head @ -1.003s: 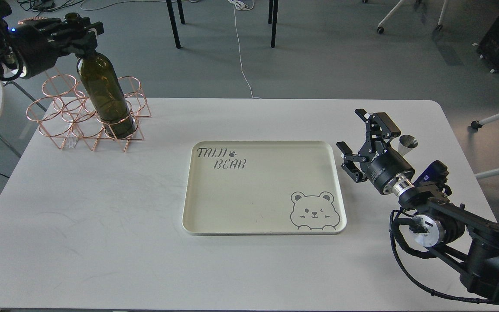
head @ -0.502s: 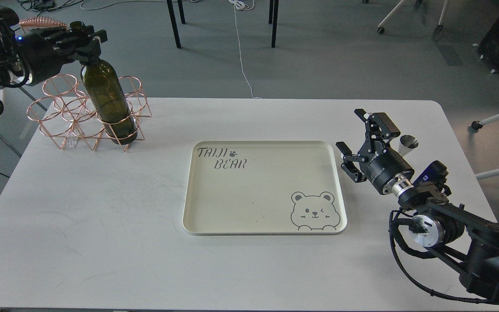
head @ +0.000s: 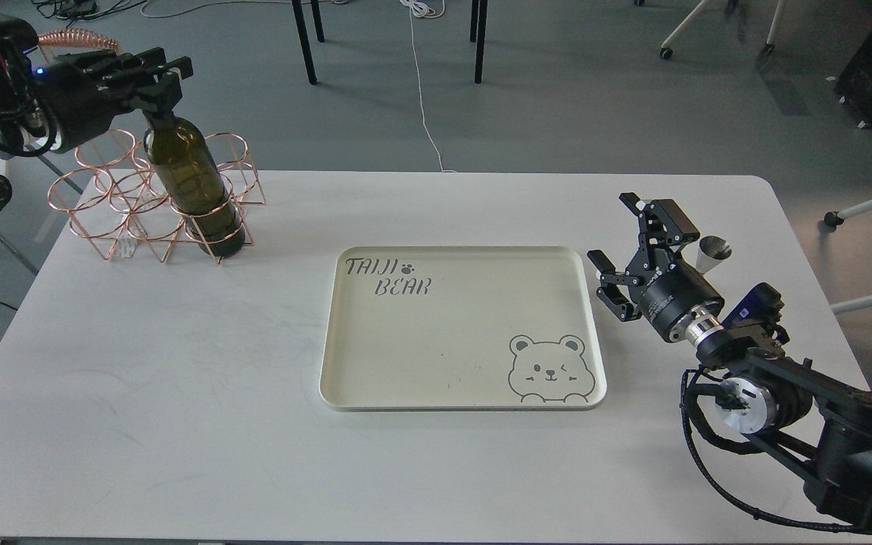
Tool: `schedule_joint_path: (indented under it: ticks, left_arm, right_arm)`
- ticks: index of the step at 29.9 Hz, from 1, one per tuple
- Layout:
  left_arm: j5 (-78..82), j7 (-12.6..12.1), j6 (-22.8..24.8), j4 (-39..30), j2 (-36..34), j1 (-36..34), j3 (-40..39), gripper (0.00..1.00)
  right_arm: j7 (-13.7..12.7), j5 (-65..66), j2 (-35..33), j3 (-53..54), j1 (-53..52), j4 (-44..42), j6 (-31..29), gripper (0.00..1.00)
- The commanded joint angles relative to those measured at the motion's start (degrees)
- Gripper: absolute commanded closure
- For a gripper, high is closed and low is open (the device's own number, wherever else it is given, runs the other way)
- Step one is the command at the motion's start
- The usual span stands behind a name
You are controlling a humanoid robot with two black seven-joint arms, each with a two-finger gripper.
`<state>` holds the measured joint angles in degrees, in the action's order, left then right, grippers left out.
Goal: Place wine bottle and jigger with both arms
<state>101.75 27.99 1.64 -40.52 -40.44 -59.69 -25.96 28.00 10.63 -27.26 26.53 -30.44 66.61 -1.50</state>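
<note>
The left black claw gripper (head: pixel 157 79) has opened around the neck of the tall dark olive-green glass wine bottle (head: pixel 192 182), whose base sits inside the front-right ring of the copper wire rack (head: pixel 114 208), far left of the cream rectangular plastic tray (head: pixel 337 333) printed with a bear. The bottle leans slightly; I judge this the setting-down step, and the next move calls for drawing the opened gripper clear of the neck. The rack's other rings look empty, and the tray holds nothing. Right of the tray, the right black claw gripper (head: pixel 630 235) is spread wide, close beside but not touching the small shiny silver metal jigger (head: pixel 711 253), which stands on the white table (head: pixel 179 393).
</note>
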Motion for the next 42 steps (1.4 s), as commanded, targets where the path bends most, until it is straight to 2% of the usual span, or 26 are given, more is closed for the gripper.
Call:
schedule_joint_path:
  ticks: [1, 6, 12, 14, 17, 22, 26, 30, 34, 36, 38, 42]
  left_arm:
    - [-0.8, 0.0, -0.6, -0.2, -0.3, -0.2, -0.2, 0.10]
    - [-1.3, 0.0, -0.6, -1.3, -1.1, -1.2, -0.8, 0.05]
    - [-11.0, 0.0, 0.1, -8.6, -6.0, -7.1, -1.2, 0.04]
    - [-18.3, 0.0, 0.2, -12.4, -7.2, -7.9, -1.3, 0.04]
    - [-33.2, 0.0, 0.3, -21.5, -8.7, -7.8, -2.2, 0.04]
    - [-53.7, 0.0, 1.3, -33.6, -7.4, -4.6, -2.3, 0.02]
    - [-62.4, 0.0, 2.8, -37.7, -1.1, 1.2, -3.4, 0.02]
    - [-63.1, -0.4, 2.2, -37.8, 10.4, 13.2, -9.0, 0.02]
    - [-63.1, -7.2, 2.8, -37.8, 19.3, 26.2, -18.4, 0.02]
    - [-63.0, -9.5, 2.8, -37.4, 23.2, 31.5, -21.9, 0.02]
    - [-63.1, -10.8, 2.9, -35.3, 25.8, 35.5, -24.8, 0.02]
    - [-63.1, -11.1, 4.5, -31.6, 29.3, 42.4, -30.4, 0.02]
  right_arm:
    - [0.0, 0.0, -0.1, 0.0, 0.0, 0.0, 0.0, 0.01]
    - [0.0, 0.0, -0.2, 0.4, -0.1, 0.1, -0.1, 0.01]
    - [0.0, 0.0, -0.3, 1.8, 0.0, 0.0, 0.0, 0.01]
    - [0.0, 0.0, 0.0, 2.3, 0.0, -0.1, -0.1, 0.01]
    - [0.0, 0.2, 0.4, 3.3, 0.1, -0.1, 0.0, 0.01]
    - [0.0, 0.2, 0.6, 5.6, 0.1, -0.2, 0.0, 0.01]
    - [0.0, 0.2, 0.9, 5.8, 0.1, -0.2, 0.0, 0.01]
    - [0.0, 0.2, 0.9, 5.9, 0.3, -0.3, 0.0, 0.01]
    - [0.0, 0.2, 0.9, 6.4, 0.9, -0.3, 0.0, 0.01]
    - [0.0, 0.2, 0.9, 6.7, 1.1, -0.4, 0.0, 0.01]
    - [0.0, 0.1, 0.9, 6.8, 1.1, -0.3, 0.0, 0.01]
    - [0.0, 0.1, 1.6, 8.2, 1.2, -0.4, 0.0, 0.01]
